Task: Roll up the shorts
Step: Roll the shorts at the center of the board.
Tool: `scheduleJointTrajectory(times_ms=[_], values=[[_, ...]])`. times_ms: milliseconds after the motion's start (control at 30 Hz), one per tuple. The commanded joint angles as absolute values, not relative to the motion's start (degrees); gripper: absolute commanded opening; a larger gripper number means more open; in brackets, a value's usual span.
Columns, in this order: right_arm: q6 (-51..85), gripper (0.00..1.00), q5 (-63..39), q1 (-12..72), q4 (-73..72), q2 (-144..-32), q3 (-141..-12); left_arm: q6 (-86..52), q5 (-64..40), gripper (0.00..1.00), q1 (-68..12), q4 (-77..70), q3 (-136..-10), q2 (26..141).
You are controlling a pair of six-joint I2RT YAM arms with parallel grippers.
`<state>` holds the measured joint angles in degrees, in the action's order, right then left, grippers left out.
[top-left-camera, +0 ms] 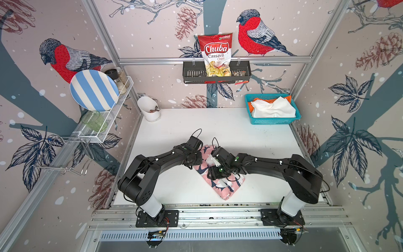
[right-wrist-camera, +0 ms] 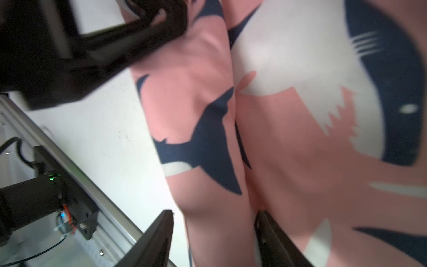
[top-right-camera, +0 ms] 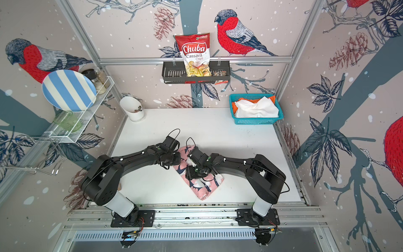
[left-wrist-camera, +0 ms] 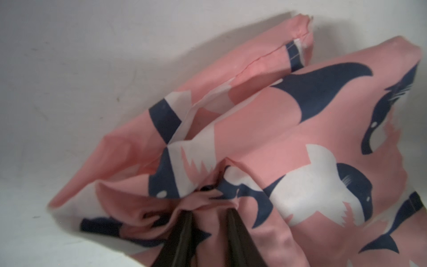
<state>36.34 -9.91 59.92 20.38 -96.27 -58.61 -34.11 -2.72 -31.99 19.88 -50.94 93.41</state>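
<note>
I judge early: pink shorts (top-left-camera: 220,185) folded, unrolled; left pincer (left-wrist-camera: 209,208) pinches them, right pincer (right-wrist-camera: 215,231) wide. White shorts (top-left-camera: 272,108), orange shorts (top-left-camera: 287,98) in basket (top-left-camera: 272,122), one o'clock.

Left jaws narrow, right jaws apart.

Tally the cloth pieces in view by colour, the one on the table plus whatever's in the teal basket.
pink patterned shorts, on the table: 1
white cloth, in the teal basket: 1
orange cloth, showing from beneath the white, one piece as far as can be seen: 1
Total: 3
</note>
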Motion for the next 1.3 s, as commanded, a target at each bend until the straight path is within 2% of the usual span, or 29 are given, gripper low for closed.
scheduleJointTrajectory(times_ms=[0,200,367,500,633,700,767,867,1033,1133,1267], values=[[36.7,0.68,10.7,64.5,36.4,-95.2,-64.0,-32.4,-1.7,0.29,-32.1,19.3,-52.1,95.1],[37.8,0.77,25.0,74.2,49.4,-100.2,-76.0,-31.7,-1.5,0.30,-32.0,20.2,-52.8,96.3],[37.5,0.84,26.8,76.9,52.5,-107.2,-79.0,-31.4,-1.5,0.30,-32.0,20.4,-53.3,97.3],[37.3,0.85,24.2,77.6,49.7,-110.0,-76.8,-31.2,-1.4,0.30,-31.8,20.1,-53.4,98.6],[37.7,0.75,23.8,79.1,48.7,-112.1,-76.2,-31.1,-1.6,0.30,-31.0,19.5,-53.3,100.1],[38.1,0.63,24.3,80.0,49.1,-113.1,-76.5,-31.1,-1.7,0.30,-30.2,19.2,-53.1,100.7],[38.8,0.43,25.6,80.9,50.1,-114.1,-77.4,-30.9,-1.9,0.30,-29.4,18.8,-53.0,101.3],[39.3,0.27,26.7,82.0,51.3,-115.0,-78.4,-30.6,-1.9,0.30,-28.1,18.5,-52.8,102.0],[38.1,0.19,23.3,81.8,47.6,-112.9,-76.5,-30.1,-1.7,0.31,-26.2,18.8,-53.1,102.7],[36.5,0.18,15.3,79.5,39.7,-107.9,-72.0,-31.1,0.9,0.38,-25.8,19.7,-52.9,98.6],[36.5,0.18,-0.7,73.1,25.7,-99.0,-62.3,-31.3,2.9,0.48,-25.8,23.1,-54.5,91.5]])
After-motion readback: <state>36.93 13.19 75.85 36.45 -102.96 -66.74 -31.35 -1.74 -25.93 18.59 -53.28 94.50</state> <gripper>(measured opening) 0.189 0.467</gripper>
